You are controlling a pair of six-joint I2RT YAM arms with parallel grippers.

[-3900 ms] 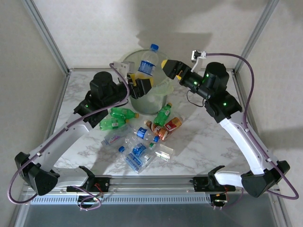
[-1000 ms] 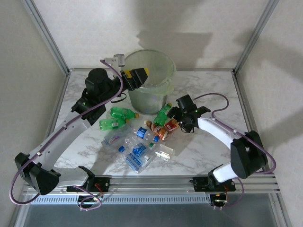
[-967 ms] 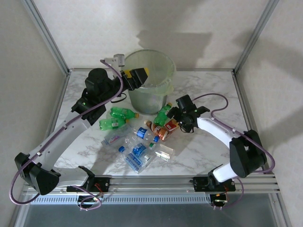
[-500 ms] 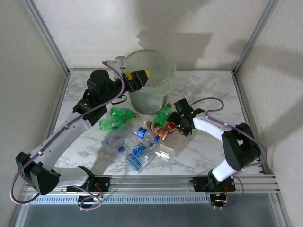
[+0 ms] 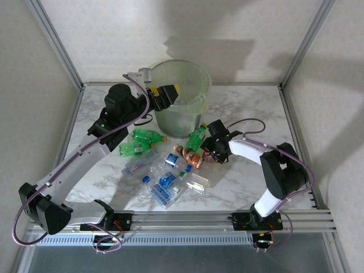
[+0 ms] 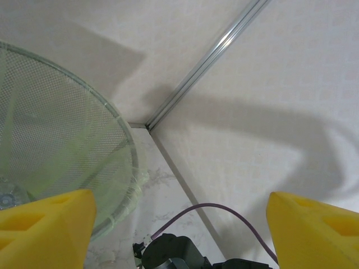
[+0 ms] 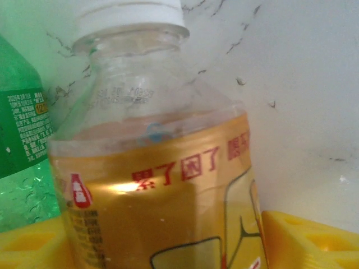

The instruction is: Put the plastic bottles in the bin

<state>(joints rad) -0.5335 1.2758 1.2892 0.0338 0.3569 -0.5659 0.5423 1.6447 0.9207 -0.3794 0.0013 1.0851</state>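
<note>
The bin (image 5: pixel 181 120) is a pale-green bucket at the back middle of the table; its mesh-patterned wall (image 6: pixel 67 145) fills the left of the left wrist view. My left gripper (image 5: pixel 170 95) (image 6: pixel 179 230) hovers at the bin's left rim, open and empty. Several plastic bottles lie in front of the bin. My right gripper (image 5: pixel 206 151) (image 7: pixel 162 241) is low on the table, closing around an orange-labelled bottle (image 5: pixel 196 157) (image 7: pixel 151 185) with a white cap; its yellow fingers (image 7: pixel 305 238) are on both sides. A green bottle (image 5: pixel 196 136) (image 7: pixel 22 157) lies against it.
Two green bottles (image 5: pixel 145 135) (image 5: pixel 133 149) lie left of the bin's foot. Clear blue-labelled bottles (image 5: pixel 168 183) (image 5: pixel 170 160) are scattered toward the near edge. Metal frame posts (image 5: pixel 54 42) stand at the back corners, with white walls behind.
My right gripper has come down onto the orange-labelled bottle and its jaws have narrowed around it. The left arm has barely moved at the bin's rim.
</note>
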